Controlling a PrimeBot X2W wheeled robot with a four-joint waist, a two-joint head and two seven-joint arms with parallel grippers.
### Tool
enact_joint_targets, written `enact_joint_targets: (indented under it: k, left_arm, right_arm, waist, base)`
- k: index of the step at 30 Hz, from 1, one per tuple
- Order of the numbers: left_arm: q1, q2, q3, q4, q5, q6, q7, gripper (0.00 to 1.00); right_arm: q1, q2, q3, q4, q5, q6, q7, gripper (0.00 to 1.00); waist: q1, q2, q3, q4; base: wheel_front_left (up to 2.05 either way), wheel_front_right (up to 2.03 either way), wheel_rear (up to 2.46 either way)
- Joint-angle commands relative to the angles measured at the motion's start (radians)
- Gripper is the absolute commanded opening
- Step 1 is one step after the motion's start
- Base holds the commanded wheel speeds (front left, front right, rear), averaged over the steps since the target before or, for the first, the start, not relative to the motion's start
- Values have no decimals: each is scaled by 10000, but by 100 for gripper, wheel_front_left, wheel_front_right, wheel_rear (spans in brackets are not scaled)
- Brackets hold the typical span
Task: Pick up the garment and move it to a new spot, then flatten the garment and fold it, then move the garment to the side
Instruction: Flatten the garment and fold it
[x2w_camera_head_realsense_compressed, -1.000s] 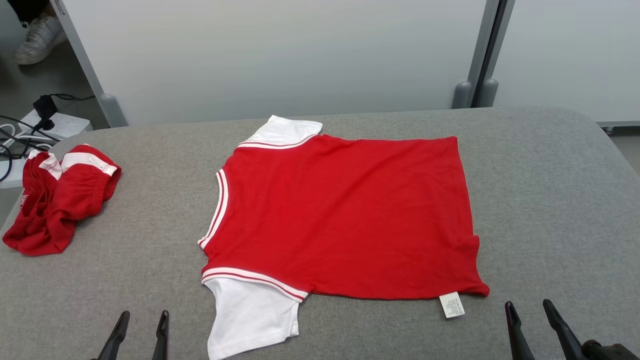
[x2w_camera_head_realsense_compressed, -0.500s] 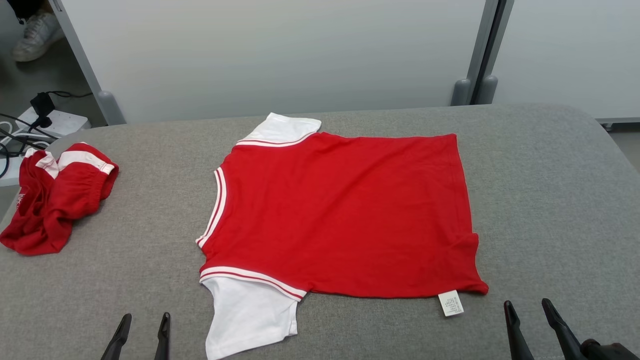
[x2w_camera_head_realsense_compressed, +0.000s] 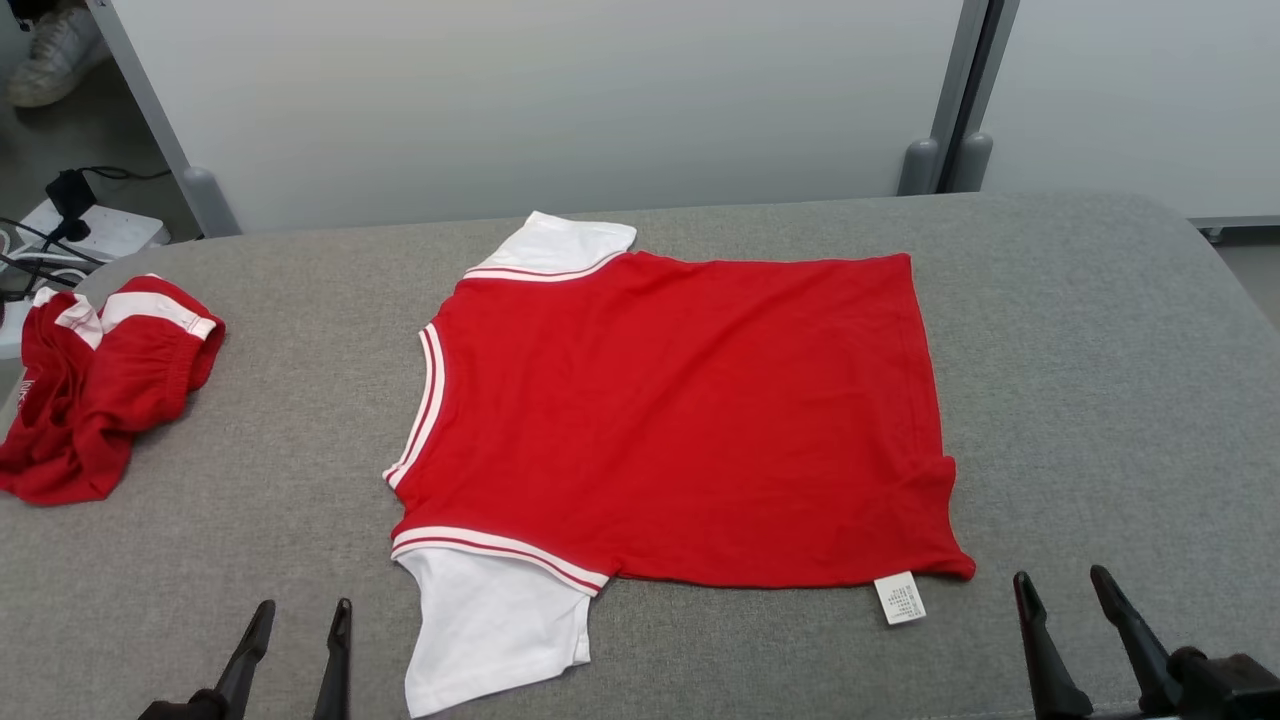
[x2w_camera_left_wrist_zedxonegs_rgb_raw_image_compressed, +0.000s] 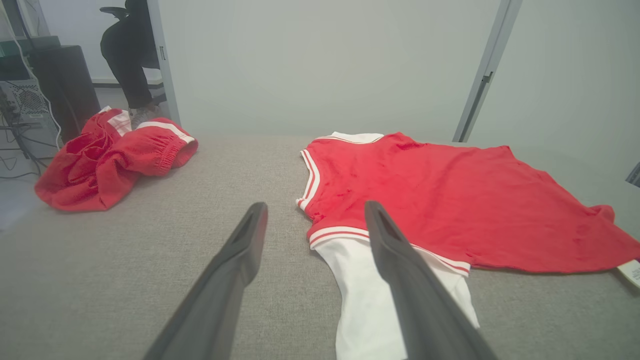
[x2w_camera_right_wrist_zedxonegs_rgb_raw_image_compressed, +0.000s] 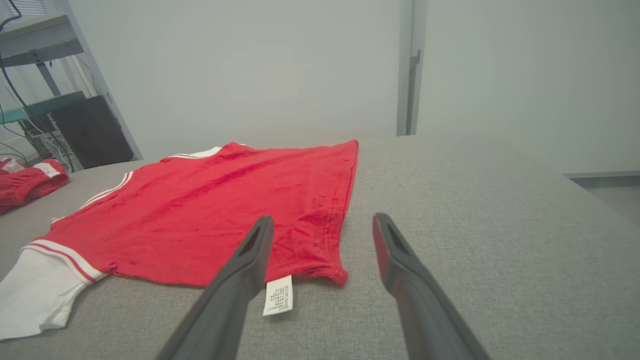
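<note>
At the lower left of the head view, the left gripper (x2w_camera_head_realsense_compressed: 305, 603) is seen with its two long dark fingers pointing forward across the grey padded table (x2w_camera_head_realsense_compressed: 1100, 400), held low and parted, with nothing gripped between them. At the lower right, the right gripper (x2w_camera_head_realsense_compressed: 1058, 573) is posed the same way, its fingers spread wide and empty, and part of its dark wrist is visible at the bottom edge. Between the two grippers, near the middle of the table, the red T-shirt (x2w_camera_head_realsense_compressed: 680, 420) is laid out flat and sideways, with its neckline turned toward the robot's left and its hem toward the robot's right. One white sleeve (x2w_camera_head_realsense_compressed: 495, 625) is spread toward the robot, just to the right of the left gripper's fingertips; in the left wrist view one finger is seen crossing in front of this sleeve, though whether it touches the cloth cannot be told. The other white sleeve (x2w_camera_head_realsense_compressed: 555, 243) is partly shown at the shirt's far edge. A white care label (x2w_camera_head_realsense_compressed: 899, 598) is turned out at the near hem corner, which is slightly rumpled, and this corner lies a little to the left of the right gripper's fingertips and apart from them. Well to the left, at the table's edge, a pair of red shorts (x2w_camera_head_realsense_compressed: 95, 400) with white stripes is left in a crumpled heap. Beyond the table, pale partition panels (x2w_camera_head_realsense_compressed: 550, 100) are stood upright, and a white power strip (x2w_camera_head_realsense_compressed: 100, 228) with dark cables is seen on the floor.
</note>
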Motion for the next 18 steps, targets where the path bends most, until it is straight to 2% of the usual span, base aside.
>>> enact_joint_targets:
  k: [1,10,18]
  left_arm:
    - [-819,18,179,7,15,-50,-98,100]
    - [-1837,272,-729,1396,-1282,-78,1211,100]
    - [-2297,737,-1508,2072,-2469,-81,2530,100]
  right_arm:
    - [-740,-354,280,-128,16,0,-116,100]
    - [-1904,-1271,982,1638,618,0,183,100]
    - [-3057,-1689,1965,2988,1158,0,234,100]
  waist:
    - [0,-1,127,8]
    - [0,-1,896,144]
    - [0,-1,1591,129]
  base:
    - [0,0,0]
    - [0,0,0]
    - [0,0,0]
